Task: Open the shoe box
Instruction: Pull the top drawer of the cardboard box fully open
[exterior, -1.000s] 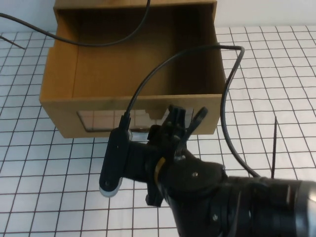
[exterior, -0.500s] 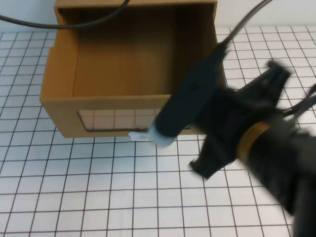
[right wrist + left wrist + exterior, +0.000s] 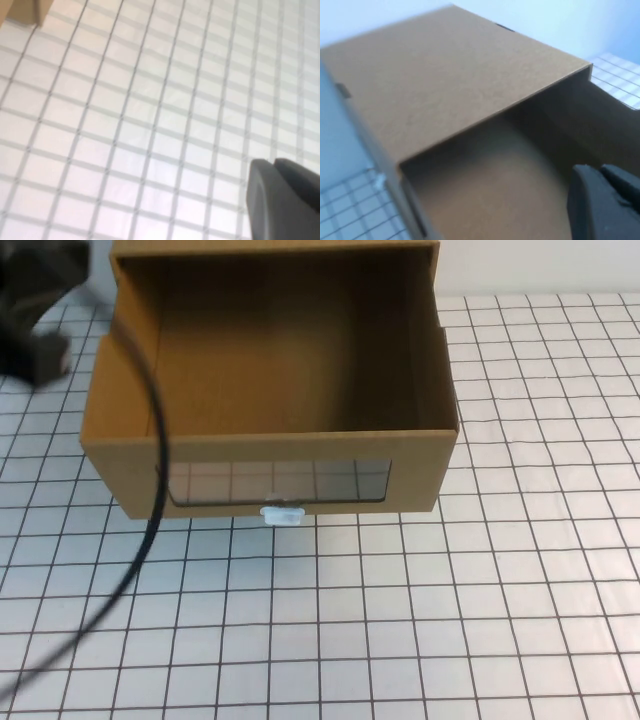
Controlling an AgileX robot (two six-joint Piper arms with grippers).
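We see the shoe box at the far middle of the gridded table. Its long axis runs left to right and its open top faces up. Its windowed wall faces the near side, with a white tab at its foot. The left gripper hangs by the box's far left corner; we cannot tell its state. The right gripper, clenched on nothing, hovers over bare grid.
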